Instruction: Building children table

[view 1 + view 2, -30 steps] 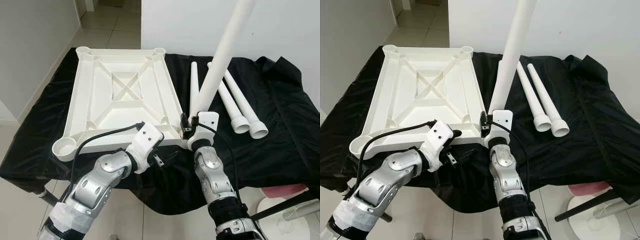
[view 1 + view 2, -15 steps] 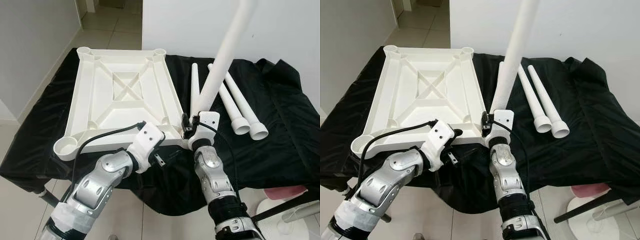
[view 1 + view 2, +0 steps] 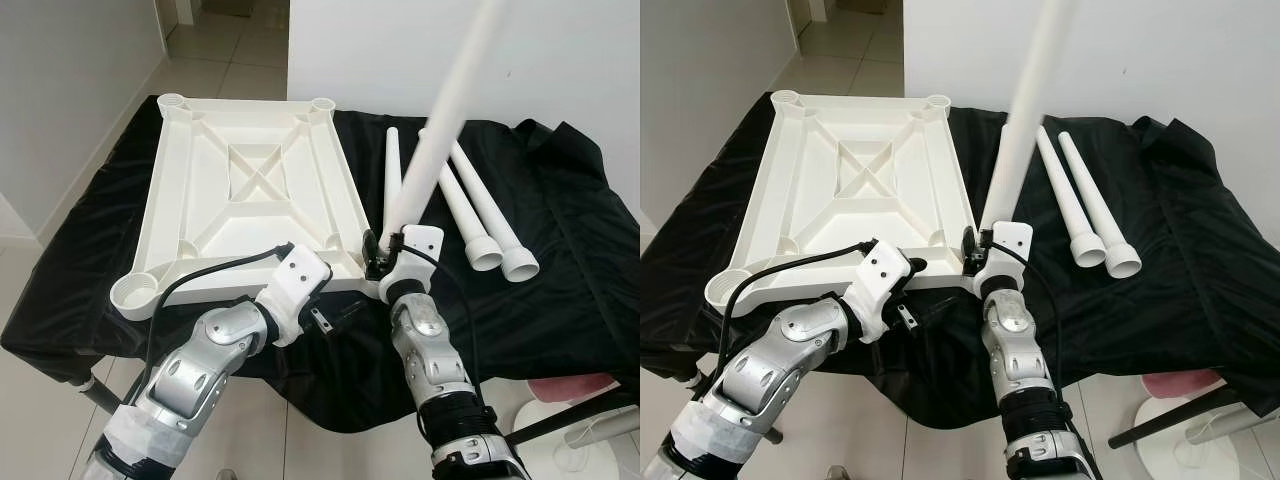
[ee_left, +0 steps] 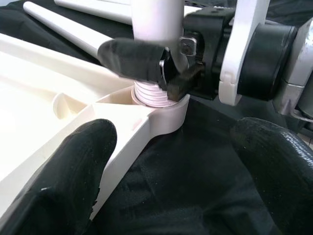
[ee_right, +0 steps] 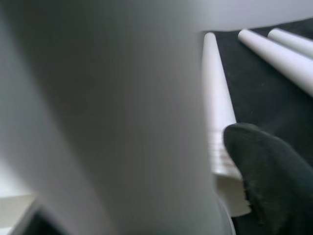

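A white table top (image 3: 250, 190) lies upside down on a black cloth (image 3: 560, 270). My right gripper (image 3: 378, 262) is shut on a long white leg (image 3: 440, 130) that stands tilted to the right. The leg's threaded end (image 4: 151, 95) sits in the near right corner socket (image 4: 164, 111). In the right wrist view this leg (image 5: 98, 98) rises close beside one black finger (image 5: 264, 166). My left gripper (image 3: 335, 318) is open just before that corner, at the top's near edge, with nothing between its fingers (image 4: 63, 181).
Three more white legs lie on the cloth right of the top: one (image 3: 390, 170) close to it and two (image 3: 480, 210) side by side farther right. A white wall stands behind. A pink thing (image 3: 570, 385) and a white stand base (image 3: 570, 440) are on the floor at the right.
The camera has shifted a little. My left gripper has stayed in place by the corner. The right gripper still holds the leg in the socket.
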